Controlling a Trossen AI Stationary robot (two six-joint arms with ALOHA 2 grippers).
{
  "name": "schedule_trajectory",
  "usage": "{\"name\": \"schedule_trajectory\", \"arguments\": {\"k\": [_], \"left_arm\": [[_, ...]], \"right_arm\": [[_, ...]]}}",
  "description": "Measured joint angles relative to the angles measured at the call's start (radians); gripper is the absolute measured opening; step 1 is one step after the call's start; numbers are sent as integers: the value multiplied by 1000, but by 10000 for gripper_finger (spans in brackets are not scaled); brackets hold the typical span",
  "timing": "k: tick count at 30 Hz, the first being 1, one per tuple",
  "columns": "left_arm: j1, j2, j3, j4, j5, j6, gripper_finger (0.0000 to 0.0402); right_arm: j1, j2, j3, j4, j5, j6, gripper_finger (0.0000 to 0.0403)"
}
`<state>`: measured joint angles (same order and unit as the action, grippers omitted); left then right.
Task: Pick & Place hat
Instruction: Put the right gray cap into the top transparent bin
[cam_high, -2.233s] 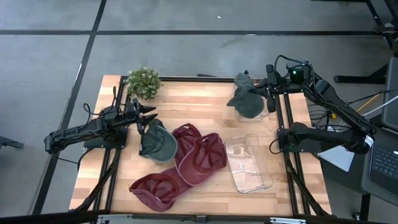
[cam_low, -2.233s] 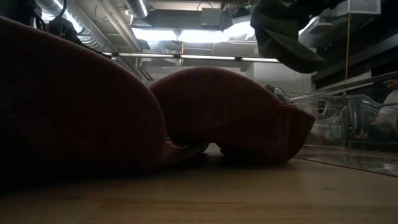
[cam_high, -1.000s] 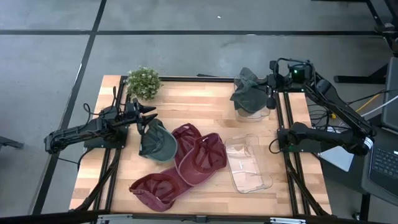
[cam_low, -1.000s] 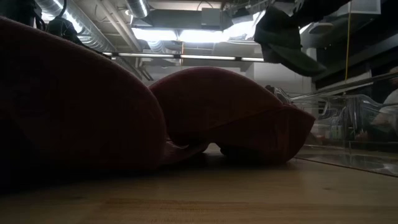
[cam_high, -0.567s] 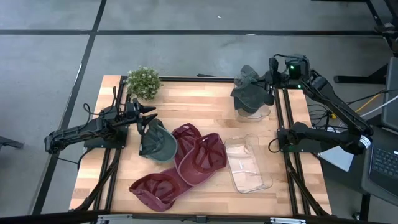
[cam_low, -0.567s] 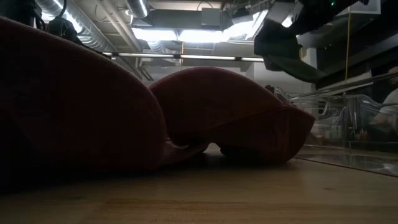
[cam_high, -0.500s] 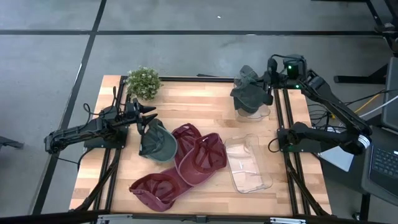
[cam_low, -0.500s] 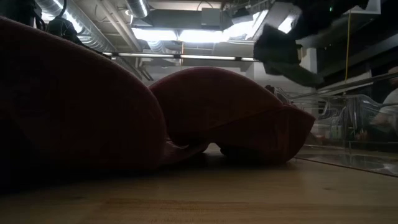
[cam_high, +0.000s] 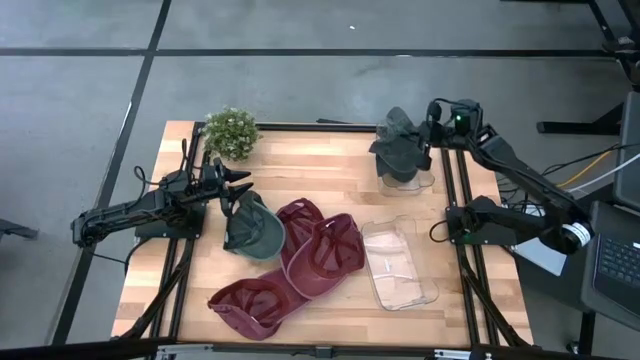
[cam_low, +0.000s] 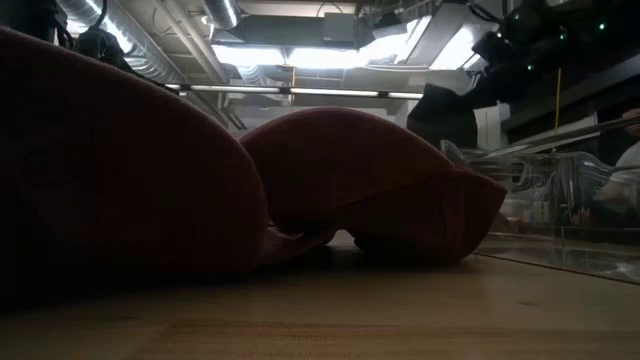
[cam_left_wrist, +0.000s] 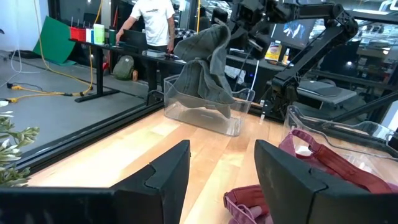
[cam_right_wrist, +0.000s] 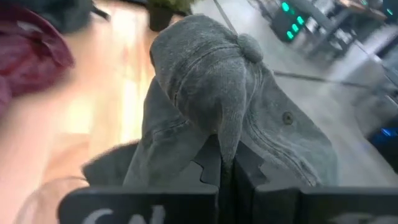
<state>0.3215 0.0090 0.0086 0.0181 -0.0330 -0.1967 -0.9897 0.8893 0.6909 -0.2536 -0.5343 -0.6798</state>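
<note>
Lowered green hat (cam_high: 398, 148) in clamped right gripper (cam_high: 424, 146)

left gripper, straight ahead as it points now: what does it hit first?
Probably nothing nearby. The left gripper points across bare table toward the far clear bin, where the right gripper holds a grey hat. That bin likely comes first, though depth is unclear.

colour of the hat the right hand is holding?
Grey-green hat, clearest in the right wrist view.

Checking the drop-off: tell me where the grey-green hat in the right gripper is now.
In the high view the grey-green hat hangs pinched in the shut right gripper at the table's far right corner, over the small clear bin.
</note>
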Motion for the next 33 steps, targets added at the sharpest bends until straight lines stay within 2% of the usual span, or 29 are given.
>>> {"name": "schedule_trajectory", "arguments": {"k": [3,13,21,27,33], "left_arm": [[0,0,0,0,0,0,173],[0,0,0,0,0,0,175],[0,0,0,0,0,0,172],[0,0,0,0,0,0,171],[0,0,0,0,0,0,174]], "right_arm": [[-10,0,-42,87,-55,39,10],[-50,-40,-213,223,-70,127,10],[-103,-137,-300,227,-1,138,10],[-125,-137,-301,193,1,240,10],[-125,-132,-302,153,-4,254,10]]}}
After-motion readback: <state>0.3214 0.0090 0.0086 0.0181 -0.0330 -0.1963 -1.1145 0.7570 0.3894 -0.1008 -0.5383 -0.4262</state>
